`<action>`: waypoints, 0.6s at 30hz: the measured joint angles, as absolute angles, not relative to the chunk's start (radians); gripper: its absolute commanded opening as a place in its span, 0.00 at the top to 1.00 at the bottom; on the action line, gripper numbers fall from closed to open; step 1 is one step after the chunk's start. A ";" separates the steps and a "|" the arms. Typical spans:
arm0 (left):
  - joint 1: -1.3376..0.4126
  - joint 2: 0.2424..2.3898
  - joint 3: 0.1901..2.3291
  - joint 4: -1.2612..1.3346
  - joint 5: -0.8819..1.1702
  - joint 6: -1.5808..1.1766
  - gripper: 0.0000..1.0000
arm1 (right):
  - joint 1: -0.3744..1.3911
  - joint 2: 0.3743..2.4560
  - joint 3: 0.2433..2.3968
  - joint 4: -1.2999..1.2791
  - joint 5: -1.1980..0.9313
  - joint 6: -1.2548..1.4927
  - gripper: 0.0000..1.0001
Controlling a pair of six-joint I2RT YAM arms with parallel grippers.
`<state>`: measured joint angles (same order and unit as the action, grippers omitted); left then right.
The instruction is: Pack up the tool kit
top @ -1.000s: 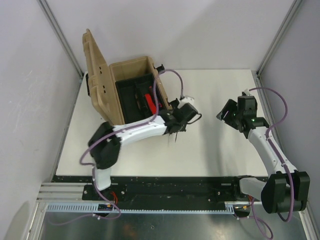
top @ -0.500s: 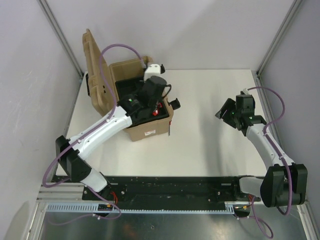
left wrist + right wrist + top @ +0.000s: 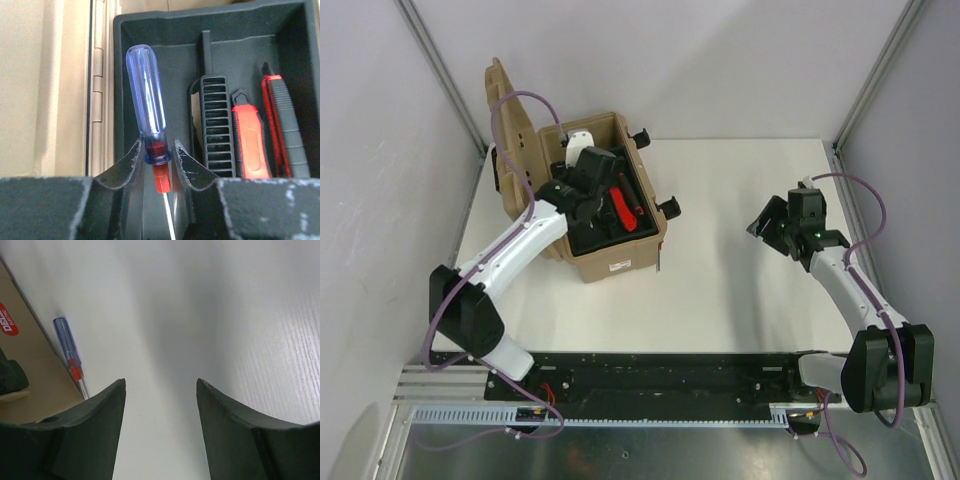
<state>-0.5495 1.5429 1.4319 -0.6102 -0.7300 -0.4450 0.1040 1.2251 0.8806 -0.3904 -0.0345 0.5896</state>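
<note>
left fingers (image 3: 131, 159) clamped on collar of blue-handled screwdriver (image 3: 146, 100), over lid-side part of black tray (image 3: 150, 30) in open toolbox (image 3: 617, 258) | lid (image 3: 510, 140) upright just beside | ribbed black tool (image 3: 216, 125) and red-black knives (image 3: 248, 140) fill rest of tray | right fingers (image 3: 107, 412) spread, gripping nothing, over tabletop (image 3: 225, 315) | second screwdriver (image 3: 69, 350) on tabletop just beside toolbox wall

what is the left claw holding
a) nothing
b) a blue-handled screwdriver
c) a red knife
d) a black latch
b: in the left wrist view the left claw is shut on the screwdriver just below its clear blue handle.
</note>
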 measured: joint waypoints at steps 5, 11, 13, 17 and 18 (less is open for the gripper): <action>-0.517 1.607 1.409 -0.608 -0.715 -0.445 1.00 | 0.121 1.231 0.881 -0.387 -0.031 0.604 0.37; -0.484 1.641 1.347 -0.609 -0.674 -0.448 0.87 | 0.135 1.231 0.881 -0.387 -0.023 0.612 0.37; -0.484 1.642 1.340 -0.609 -0.669 -0.448 0.75 | 0.137 1.231 0.881 -0.387 -0.021 0.614 0.37; -0.484 1.642 1.339 -0.607 -0.664 -0.450 0.40 | 0.143 1.232 0.881 -0.383 -0.017 0.620 0.38; -0.485 1.642 1.339 -0.591 -0.653 -0.459 0.34 | 0.144 1.232 0.881 -0.383 -0.016 0.622 0.38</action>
